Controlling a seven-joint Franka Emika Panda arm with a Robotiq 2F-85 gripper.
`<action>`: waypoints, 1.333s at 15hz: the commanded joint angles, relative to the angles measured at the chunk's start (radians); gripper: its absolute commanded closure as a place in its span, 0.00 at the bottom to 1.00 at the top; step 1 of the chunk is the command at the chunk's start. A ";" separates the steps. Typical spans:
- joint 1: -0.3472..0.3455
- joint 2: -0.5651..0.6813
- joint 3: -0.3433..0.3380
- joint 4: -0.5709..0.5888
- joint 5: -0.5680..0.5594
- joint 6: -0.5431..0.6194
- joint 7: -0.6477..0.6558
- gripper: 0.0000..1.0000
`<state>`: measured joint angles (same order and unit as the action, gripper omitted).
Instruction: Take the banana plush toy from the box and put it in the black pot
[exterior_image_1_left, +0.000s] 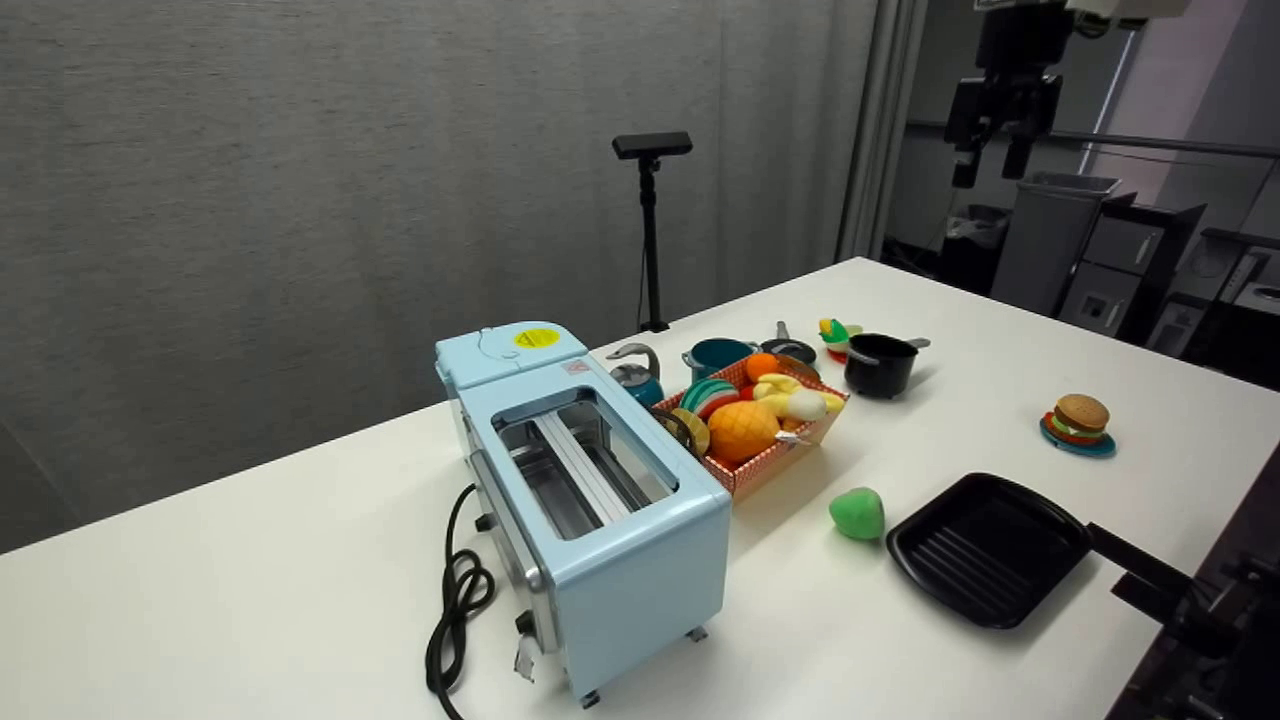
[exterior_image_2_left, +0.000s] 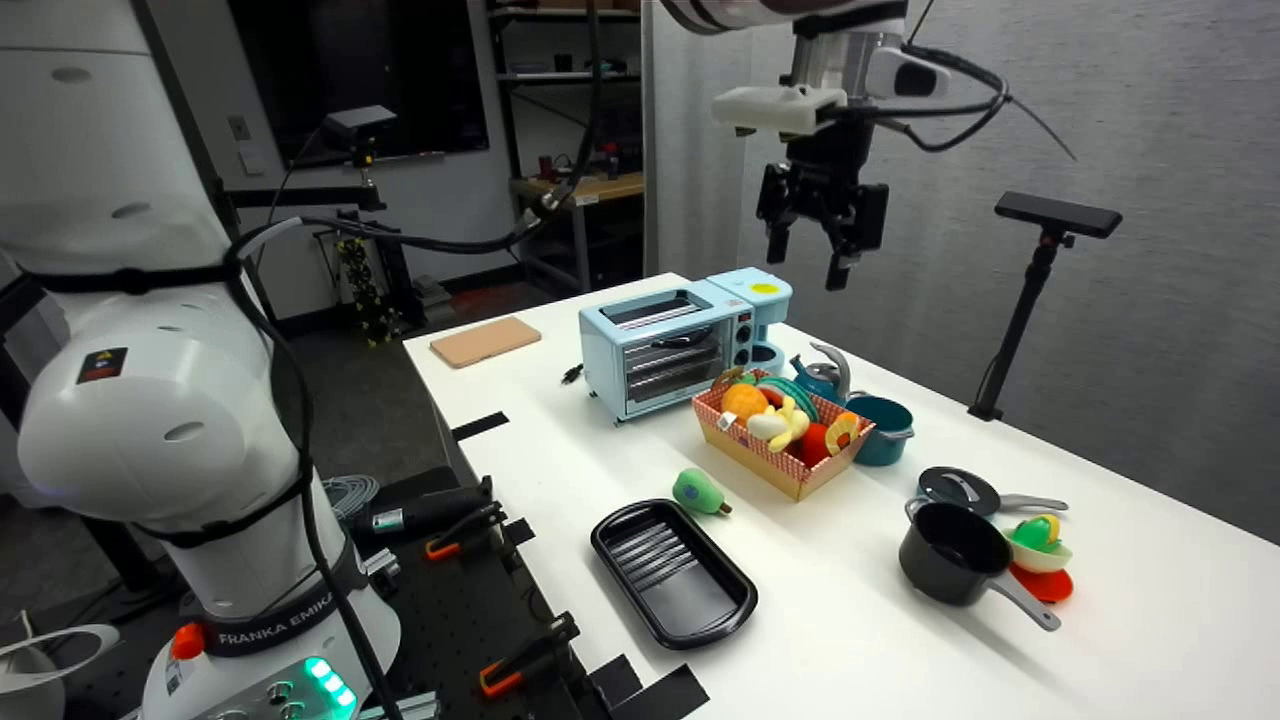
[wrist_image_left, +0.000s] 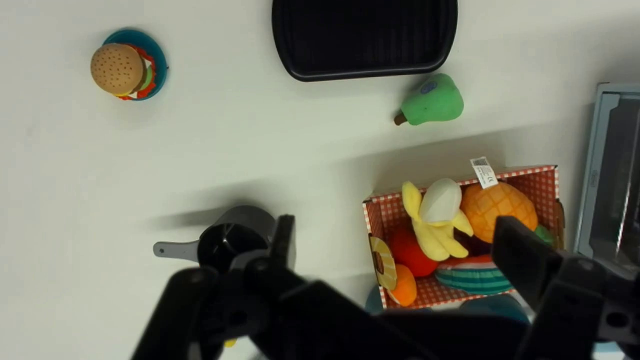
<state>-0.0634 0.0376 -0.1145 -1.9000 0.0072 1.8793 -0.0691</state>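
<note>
The banana plush toy (wrist_image_left: 434, 235), yellow with a white tip, lies on top of other plush toys in the box (exterior_image_2_left: 750, 455). The banana also shows in both exterior views (exterior_image_1_left: 778, 388) (exterior_image_2_left: 790, 425). The box has red checked walls and light brown sides. The black pot (exterior_image_2_left: 950, 555), with a grey handle, stands on the table apart from the box; it also shows in an exterior view (exterior_image_1_left: 878, 368) and partly behind a finger in the wrist view (wrist_image_left: 250, 220). My gripper (exterior_image_2_left: 807, 264) is open and empty, high above the table, its fingers on either side of the banana in the wrist view.
A light-blue toaster (exterior_image_1_left: 640, 590) stands close beside the box. A green pear toy (exterior_image_2_left: 700, 491) and a black grill pan (exterior_image_2_left: 675, 575) lie in front. A teal pot (exterior_image_2_left: 882, 430), a kettle (exterior_image_2_left: 822, 378) and a small frying pan (exterior_image_2_left: 955, 490) stand behind. A toy burger (exterior_image_1_left: 1080, 415) sits near the edge.
</note>
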 joint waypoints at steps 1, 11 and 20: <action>-0.010 0.231 0.013 0.173 -0.010 -0.082 0.026 0.00; 0.101 0.785 0.035 0.538 -0.194 -0.333 0.171 0.00; 0.202 0.988 0.046 0.798 -0.306 -0.509 0.101 0.00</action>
<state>0.1384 0.9686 -0.0712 -1.2260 -0.2673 1.4506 0.0713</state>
